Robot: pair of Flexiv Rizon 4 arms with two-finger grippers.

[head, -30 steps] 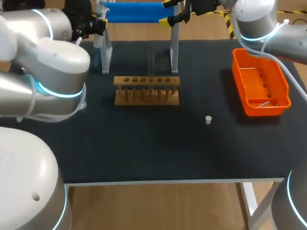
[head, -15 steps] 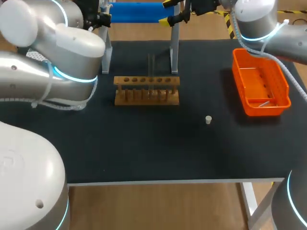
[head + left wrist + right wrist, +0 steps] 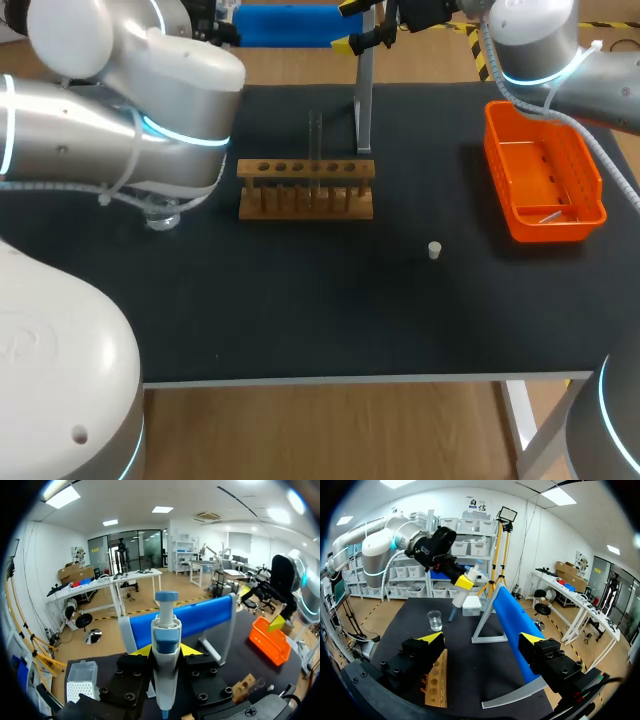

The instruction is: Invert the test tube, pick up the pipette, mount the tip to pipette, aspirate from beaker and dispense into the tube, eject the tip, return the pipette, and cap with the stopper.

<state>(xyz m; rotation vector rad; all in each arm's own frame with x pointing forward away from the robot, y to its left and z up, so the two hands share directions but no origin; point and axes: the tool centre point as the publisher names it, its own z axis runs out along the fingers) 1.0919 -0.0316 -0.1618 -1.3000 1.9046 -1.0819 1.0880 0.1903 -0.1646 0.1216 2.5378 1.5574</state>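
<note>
My left gripper [image 3: 166, 651] is shut on the white and blue pipette [image 3: 165, 670], which stands upright between its yellow tips. From the right wrist view the left gripper [image 3: 461, 580] holds the pipette [image 3: 465, 592] above the far end of the table, near the glass beaker [image 3: 435, 621] and the white tip box [image 3: 471, 605]. The test tube [image 3: 315, 148] stands in the wooden rack [image 3: 305, 188]. A small white stopper [image 3: 434, 250] lies on the mat. My right gripper [image 3: 348, 27] hangs open at the back by the blue pipette stand [image 3: 290, 24].
An orange tray [image 3: 545, 180] sits at the right side of the table. The stand's grey leg [image 3: 364, 95] rises just behind the rack. My left arm's bulky links [image 3: 150, 110] cover the table's left rear part in the head view.
My left arm has swung rightward and back with the pipette in its gripper, and now hides the stand's left leg. The right arm has not moved.
</note>
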